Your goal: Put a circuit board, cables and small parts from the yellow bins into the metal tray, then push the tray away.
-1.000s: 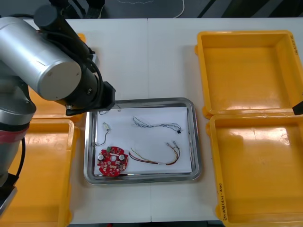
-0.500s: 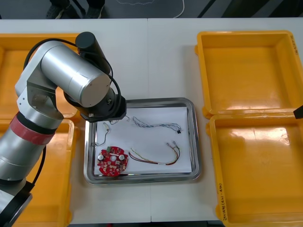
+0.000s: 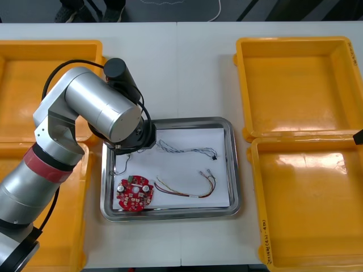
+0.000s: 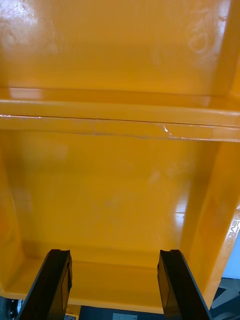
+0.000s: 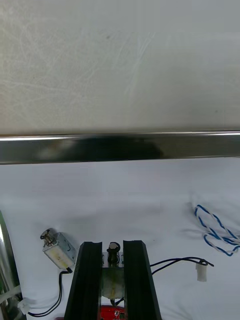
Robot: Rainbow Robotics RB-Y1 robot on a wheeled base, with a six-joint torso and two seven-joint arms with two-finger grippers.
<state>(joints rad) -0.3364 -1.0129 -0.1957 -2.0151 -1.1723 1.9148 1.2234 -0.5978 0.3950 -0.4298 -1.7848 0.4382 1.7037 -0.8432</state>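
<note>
The metal tray (image 3: 235, 170), white inside, lies mid-table between the yellow bins. It holds a round red circuit board (image 3: 135, 194), a blue and white cable (image 3: 187, 150), a red and yellow cable (image 3: 187, 190) and a black cable (image 3: 120, 164). My left arm (image 3: 108, 110) hangs over the tray's far-left corner and hides its gripper there. In the left wrist view my left gripper (image 5: 113, 247) is shut on a small part, inside the tray, short of its shiny far rim (image 5: 120, 147). A small metal part (image 5: 57, 247) lies beside the fingers. My right gripper (image 4: 115, 280) is open over a bin (image 4: 120, 175).
Two yellow bins (image 3: 295, 85) stand at the right and two more (image 3: 34, 73) at the left, partly under my left arm. Bare table (image 3: 181, 62) stretches beyond the tray's far rim.
My left arm has come down over the tray's far-left corner. The tray and the things in it have not moved.
</note>
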